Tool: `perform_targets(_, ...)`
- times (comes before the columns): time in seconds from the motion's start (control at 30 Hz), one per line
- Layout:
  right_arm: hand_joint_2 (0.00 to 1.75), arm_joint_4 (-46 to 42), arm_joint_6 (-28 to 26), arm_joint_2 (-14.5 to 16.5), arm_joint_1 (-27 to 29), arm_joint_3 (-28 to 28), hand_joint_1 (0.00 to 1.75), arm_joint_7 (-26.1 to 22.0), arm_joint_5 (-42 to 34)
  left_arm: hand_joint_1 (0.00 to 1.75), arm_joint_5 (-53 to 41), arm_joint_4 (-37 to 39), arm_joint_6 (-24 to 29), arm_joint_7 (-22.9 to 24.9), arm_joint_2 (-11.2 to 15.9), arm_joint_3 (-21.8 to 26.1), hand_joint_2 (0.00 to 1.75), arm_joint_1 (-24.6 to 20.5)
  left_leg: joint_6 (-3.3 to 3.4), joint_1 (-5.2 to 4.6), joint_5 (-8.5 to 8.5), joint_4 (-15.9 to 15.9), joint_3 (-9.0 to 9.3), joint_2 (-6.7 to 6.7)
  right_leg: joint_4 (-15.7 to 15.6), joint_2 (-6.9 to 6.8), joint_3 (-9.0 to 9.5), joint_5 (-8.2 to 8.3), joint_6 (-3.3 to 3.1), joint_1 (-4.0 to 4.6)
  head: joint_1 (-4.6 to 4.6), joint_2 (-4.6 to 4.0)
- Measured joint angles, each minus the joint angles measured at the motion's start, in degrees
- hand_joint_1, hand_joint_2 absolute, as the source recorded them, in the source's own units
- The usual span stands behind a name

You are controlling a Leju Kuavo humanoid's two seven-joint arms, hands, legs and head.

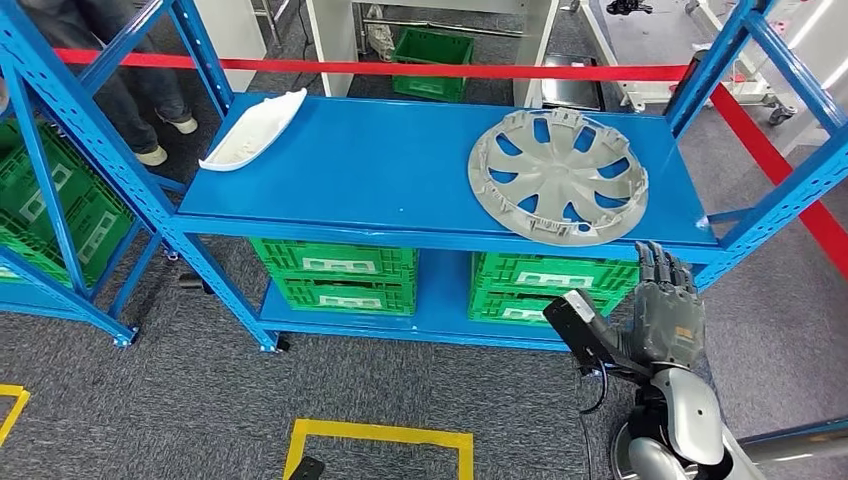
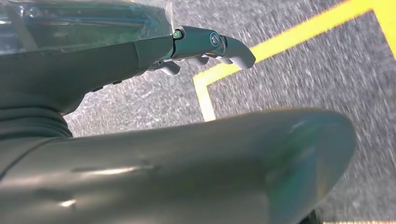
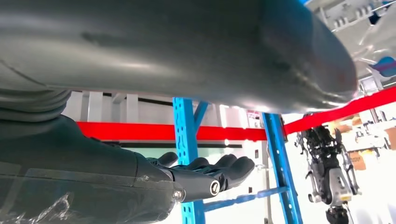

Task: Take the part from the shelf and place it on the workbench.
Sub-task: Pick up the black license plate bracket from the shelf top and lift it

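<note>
Hubcap (image 1: 558, 176): round grey spoked plastic, blue shelf (image 1: 380, 170).

Right hand (image 1: 668, 305): raised, fingers extended and apart, holding nothing.
Left hand (image 2: 205, 44): hanging low, fingers loosely extended, holding nothing.

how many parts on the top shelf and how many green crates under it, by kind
grey wheel cover: 1
white curved part: 1
green crates under the top shelf: 4, in two stacks of two
total: 6
</note>
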Motion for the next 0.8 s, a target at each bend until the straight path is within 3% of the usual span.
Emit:
perform_targets(0.07,0.0,0.0,0.1,0.0,0.2,0.0,0.0,0.1,-0.1,0.0,0.0,0.0,0.0,0.0,0.0,0.0,0.0,0.0,0.37,-0.27,-0.27,0.0,0.25,0.0,6.7,0.0,-4.0,-1.68,-0.06,0.02,0.33,0.0)
perform_targets(0.1,0.0,0.0,0.1,0.0,0.3,0.0,0.0,0.1,-0.1,0.0,0.0,0.0,0.0,0.0,0.0,0.0,0.0,0.1,0.47,-0.4,-0.44,0.0,0.46,-0.02,7.6,0.0,-4.91,-0.98,-0.17,0.05,0.39,0.0)
perform_targets(0.13,0.0,0.0,0.1,0.0,0.4,0.0,0.0,0.1,-0.1,0.0,0.0,0.0,0.0,0.0,0.0,0.0,0.0,0.1,0.5,-0.51,-0.64,0.0,0.76,-0.07,6.1,0.0,-4.64,0.89,-0.39,0.09,0.44,0.0)
perform_targets(0.2,0.0,0.0,0.1,0.0,0.4,0.0,0.0,0.2,-0.1,0.0,0.0,0.0,0.0,0.0,-0.1,0.0,0.0,0.1,0.29,-0.68,-1.17,0.0,1.47,-0.18,-1.0,-0.01,-1.89,5.47,-1.07,0.35,0.53,0.0)
perform_targets(0.23,0.0,0.0,0.1,0.0,0.3,0.0,0.0,0.3,-0.1,0.0,0.0,0.0,0.0,0.0,-0.1,0.0,0.0,0.0,0.09,-0.78,-1.42,0.1,1.67,-0.24,-4.4,-0.01,-0.45,6.82,-1.37,0.54,0.56,0.0)
perform_targets(0.3,0.0,0.0,0.1,0.0,0.3,0.0,0.0,0.4,-0.1,0.0,0.0,0.0,0.0,0.0,-0.1,0.0,0.0,0.0,-0.51,-0.83,-1.68,0.1,1.67,-0.24,-7.4,0.05,0.88,7.04,-1.75,0.92,0.57,0.0)
perform_targets(0.4,0.0,0.0,0.1,0.0,0.2,0.0,0.0,0.5,-0.1,0.0,0.0,0.0,0.0,0.0,-0.1,0.0,0.0,0.0,-1.5,-0.66,-2.28,0.3,1.6,-0.11,-8.4,0.16,1.38,6.86,-2.28,0.79,0.51,0.0)
perform_targets(0.47,0.0,-0.1,0.1,0.0,0.2,0.0,0.0,0.5,-0.1,0.0,0.0,0.0,0.0,0.0,0.0,0.0,0.0,0.0,-2.17,-0.55,-4.35,3.9,0.2,-0.01,-8.9,0.02,2.18,6.77,-2.76,0.44,0.17,0.0)
perform_targets(0.53,0.0,-0.1,0.1,0.0,0.3,0.0,0.0,0.5,-0.1,0.0,0.1,0.0,0.1,-0.1,0.0,0.0,0.0,0.0,-2.73,-0.3,-7.19,11.2,-3.2,0.05,-9.0,-0.08,2.8,6.42,-3.09,0.41,-0.15,0.0)
perform_targets(0.57,0.0,-0.1,0.1,0.0,0.4,0.0,0.0,0.6,-0.1,0.0,0.1,0.0,0.1,-0.1,0.0,0.0,0.0,0.1,-2.91,-0.18,-7.84,14.1,-4.82,0.05,-9.0,-0.07,3.03,6.23,-3.15,0.41,-0.21,0.0)
perform_targets(0.6,0.0,-0.1,0.1,0.0,0.5,0.0,0.0,0.6,-0.1,0.0,0.1,0.0,0.1,-0.1,0.0,0.0,0.0,0.2,-3.03,-0.1,-7.44,15.3,-5.73,0.06,-9.0,-0.02,3.28,6.02,-3.12,0.41,-0.25,0.0)
perform_targets(0.63,0.0,-0.1,0.2,0.0,0.6,0.0,0.0,0.7,-0.1,0.0,0.1,0.0,0.1,-0.1,0.0,0.0,0.0,0.2,-3.05,-0.04,-5.86,14.2,-5.62,0.06,-9.0,0.05,3.6,5.78,-3.03,0.4,-0.3,0.0)
perform_targets(0.73,0.0,-0.1,0.2,0.0,0.7,0.0,0.0,0.8,0.0,0.0,0.1,0.0,0.0,-0.1,0.0,0.1,0.0,0.2,-2.57,-0.14,0.26,4.5,-1.85,0.04,-8.9,0.25,4.69,4.94,-2.44,0.43,-0.45,0.0)
perform_targets(0.8,0.0,-0.1,0.2,0.0,0.8,0.0,0.0,0.8,0.1,0.0,0.1,0.0,0.0,-0.1,0.0,0.1,0.0,0.1,-1.86,-0.37,0.52,1.3,-0.24,0.04,-8.9,0.28,4.73,4.71,-1.83,0.58,-0.55,0.0)
